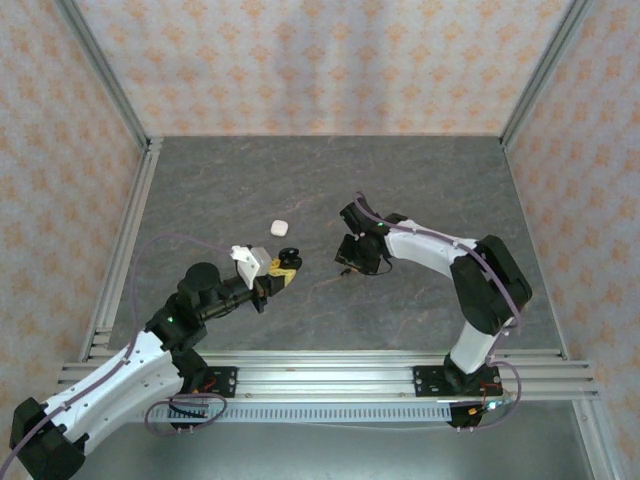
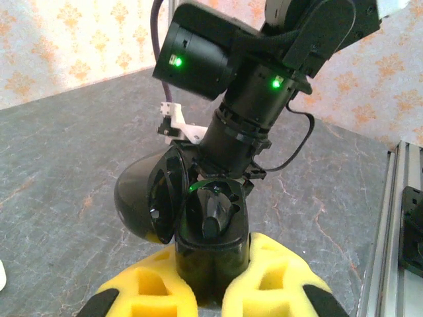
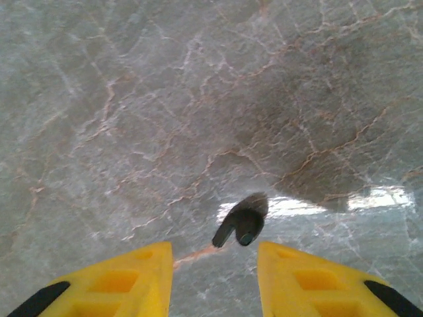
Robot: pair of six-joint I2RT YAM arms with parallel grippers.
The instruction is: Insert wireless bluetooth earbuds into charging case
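Left gripper (image 2: 211, 282), its yellow foam-padded fingers clamped on the lower body of a glossy black charging case (image 2: 211, 254); the case stands upright, its hinged lid (image 2: 147, 198) swung open to one side, and a seated black earbud (image 2: 213, 218) lies in its well. Right gripper (image 3: 213, 256), fingers parted and holding nothing, hangs low over the grey marbled counter (image 3: 132, 99); a loose black earbud (image 3: 241, 221) lies on the counter just ahead of the gap. A small white rounded object (image 1: 280, 227) rests near the case.
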